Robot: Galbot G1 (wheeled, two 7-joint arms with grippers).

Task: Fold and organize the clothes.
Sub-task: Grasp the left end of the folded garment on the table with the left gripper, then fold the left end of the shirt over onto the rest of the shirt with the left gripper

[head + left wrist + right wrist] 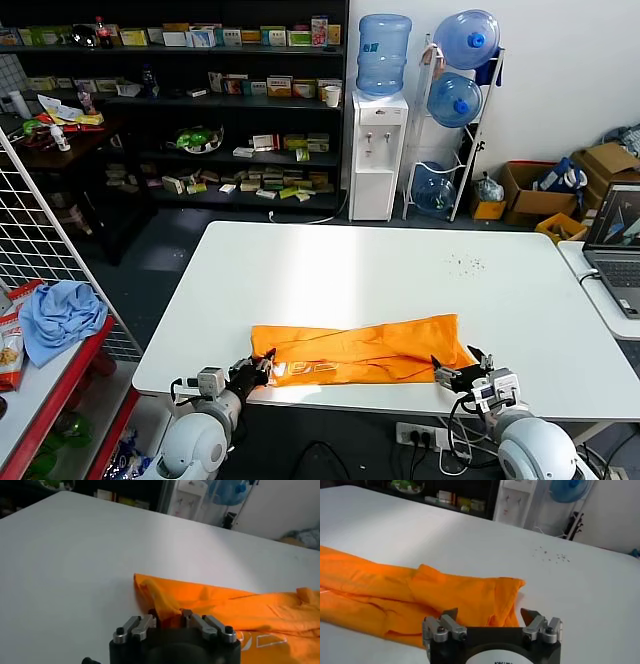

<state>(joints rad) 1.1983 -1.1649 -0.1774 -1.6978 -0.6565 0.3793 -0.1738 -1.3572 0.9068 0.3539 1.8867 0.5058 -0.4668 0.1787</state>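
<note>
The bright orange T-shirt lies folded into a long strip along the near edge of the white table. White lettering shows near its left end. My left gripper is at the shirt's left end. In the left wrist view the left gripper is closing on a bunched fold of the T-shirt. My right gripper is at the shirt's right end. In the right wrist view the right gripper is open, its jaws standing either side of the T-shirt's corner.
A laptop stands on a side table at the right. A light blue cloth lies on a red shelf at the left, beside a wire rack. Small dark specks lie on the table's far right. Shelves and a water dispenser stand behind.
</note>
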